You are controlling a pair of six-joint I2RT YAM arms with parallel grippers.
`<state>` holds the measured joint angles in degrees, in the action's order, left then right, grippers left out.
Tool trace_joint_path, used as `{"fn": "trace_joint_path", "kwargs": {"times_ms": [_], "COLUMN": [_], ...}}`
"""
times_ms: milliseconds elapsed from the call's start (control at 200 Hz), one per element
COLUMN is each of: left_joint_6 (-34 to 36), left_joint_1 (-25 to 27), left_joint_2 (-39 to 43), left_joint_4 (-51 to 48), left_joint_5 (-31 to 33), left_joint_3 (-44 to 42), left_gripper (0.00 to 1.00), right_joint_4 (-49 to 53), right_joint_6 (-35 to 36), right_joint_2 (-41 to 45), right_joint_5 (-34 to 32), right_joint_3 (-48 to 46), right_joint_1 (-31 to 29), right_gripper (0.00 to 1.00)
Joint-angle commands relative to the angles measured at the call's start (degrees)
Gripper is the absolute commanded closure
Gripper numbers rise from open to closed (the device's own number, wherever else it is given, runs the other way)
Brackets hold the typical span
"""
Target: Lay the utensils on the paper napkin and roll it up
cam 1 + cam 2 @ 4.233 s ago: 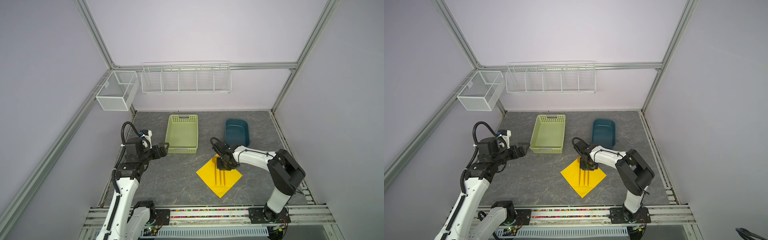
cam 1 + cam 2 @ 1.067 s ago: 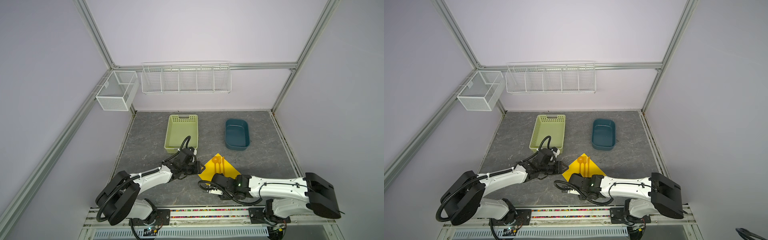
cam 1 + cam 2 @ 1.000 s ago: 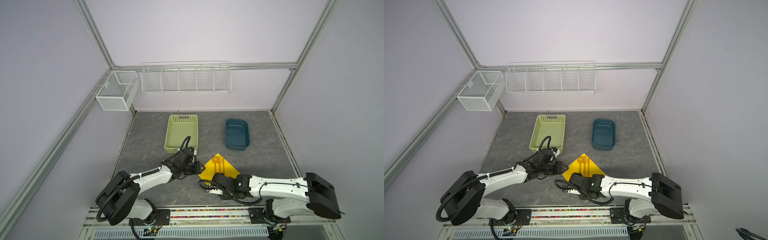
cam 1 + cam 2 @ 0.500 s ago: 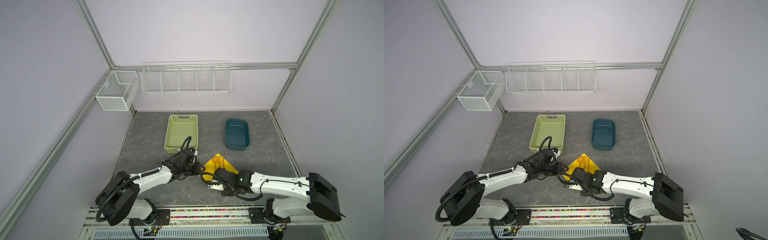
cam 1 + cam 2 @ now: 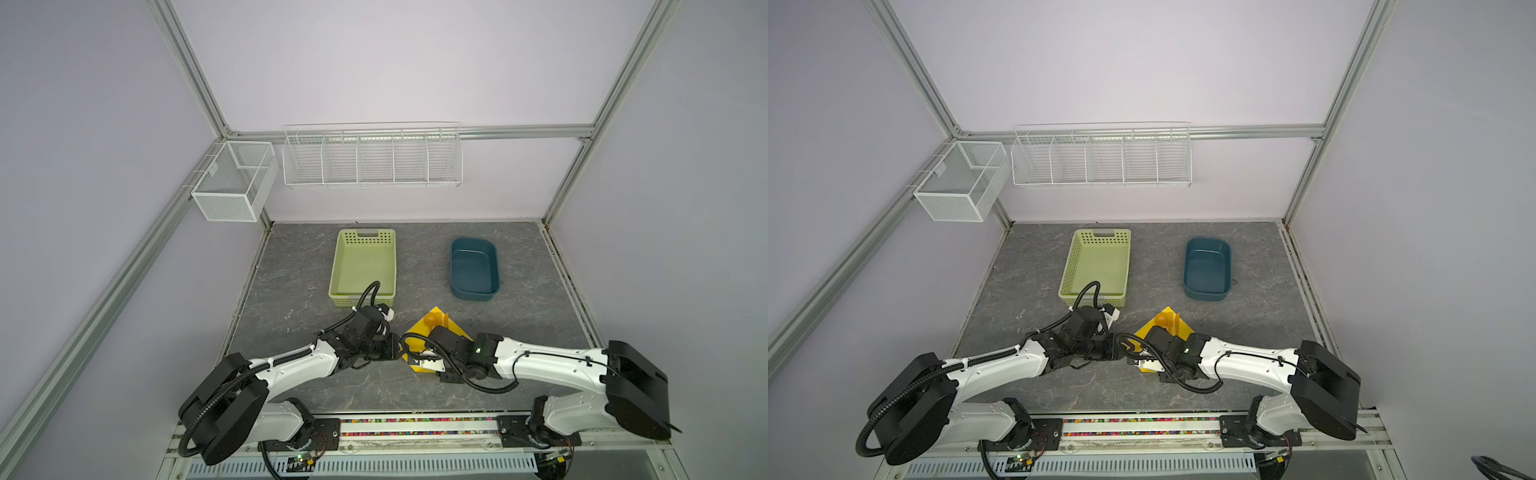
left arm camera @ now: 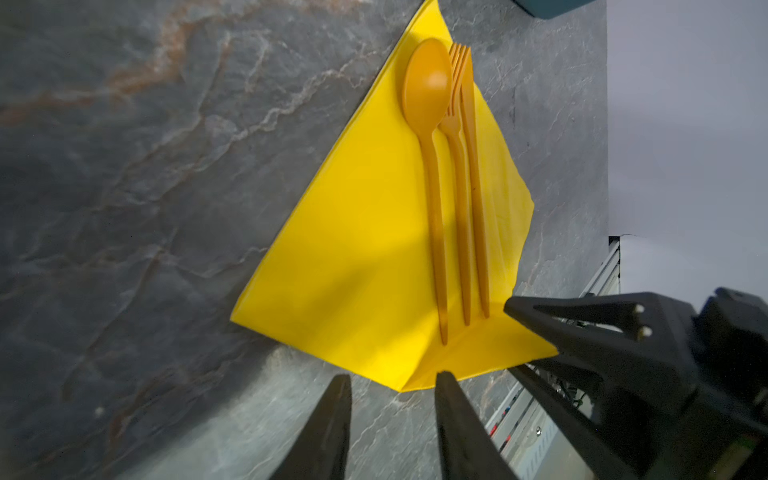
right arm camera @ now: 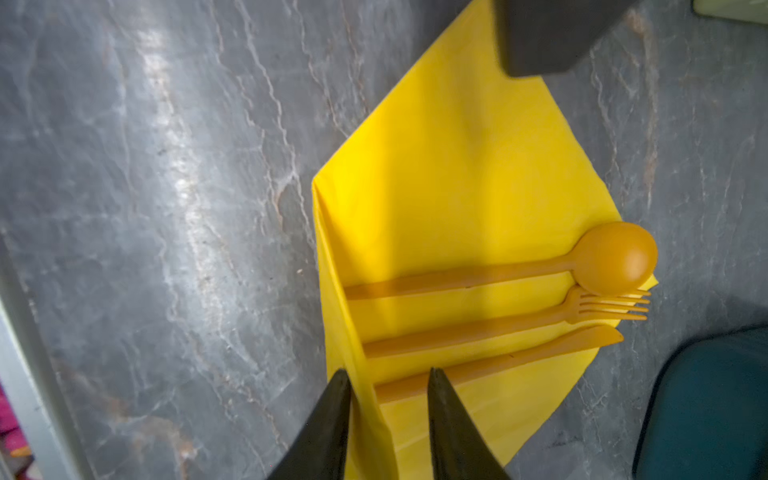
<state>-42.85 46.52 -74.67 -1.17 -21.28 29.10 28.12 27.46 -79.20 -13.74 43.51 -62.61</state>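
The yellow paper napkin (image 6: 353, 249) lies on the grey table, and its near corner is folded up against the utensils' handle ends. An orange spoon (image 6: 428, 91), fork (image 6: 459, 166) and knife (image 6: 478, 208) lie side by side on it. My left gripper (image 6: 393, 376) is open and empty, low over the table just short of the folded corner. My right gripper (image 7: 388, 371) is open, and the raised napkin fold (image 7: 365, 399) stands loosely between its fingers, beside the knife (image 7: 519, 357). In both top views the two grippers meet at the napkin (image 5: 415, 338) (image 5: 1179, 326).
A pale green basket (image 5: 363, 266) and a dark blue tub (image 5: 473, 270) stand behind the napkin. White wire baskets (image 5: 372, 160) hang on the back wall. The front rail (image 5: 415, 426) runs close behind both arms.
The right gripper carried the napkin's near corner up and over toward the utensil handles, then its jaws parted. The left gripper stayed at the napkin's left side, closing slightly.
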Motion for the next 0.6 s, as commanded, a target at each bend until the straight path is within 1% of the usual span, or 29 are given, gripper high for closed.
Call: {"fn": "trace_joint_path", "kwargs": {"times_ms": [0,60,200,390,485,600], "left_joint_6": [-2.2,-2.8,-4.5,-7.4,-8.4,-9.7], "left_joint_1": [1.0,1.8,3.8,6.7,7.5,7.9], "left_joint_2": [0.5,0.1,-1.7,-4.9,-6.3,-7.7], "left_joint_4": [3.8,4.9,8.3,13.3,15.1,17.7], "left_joint_5": [-1.5,-1.7,-2.9,-3.0,-3.1,-3.3], "left_joint_3": [-1.6,-1.9,-2.2,-2.8,-2.8,-3.0], "left_gripper": [0.65,0.65,0.66,0.68,0.69,0.73], "right_joint_4": [-2.1,-2.8,-3.9,-5.2,-5.6,-6.7], "right_joint_6": [0.8,0.7,0.3,-0.2,-0.4,-0.8], "right_joint_2": [-0.6,-0.9,-1.8,-1.1,-0.4,-0.2], "right_joint_5": [-0.7,-1.4,-2.2,-3.1,-2.9,-4.8], "right_joint_3": [0.5,0.3,0.1,-0.7,-1.1,-1.7], "right_joint_1": [1.0,1.4,2.2,2.9,3.3,3.9], "right_gripper": [0.54,0.47,0.39,0.35,0.31,0.28]}}
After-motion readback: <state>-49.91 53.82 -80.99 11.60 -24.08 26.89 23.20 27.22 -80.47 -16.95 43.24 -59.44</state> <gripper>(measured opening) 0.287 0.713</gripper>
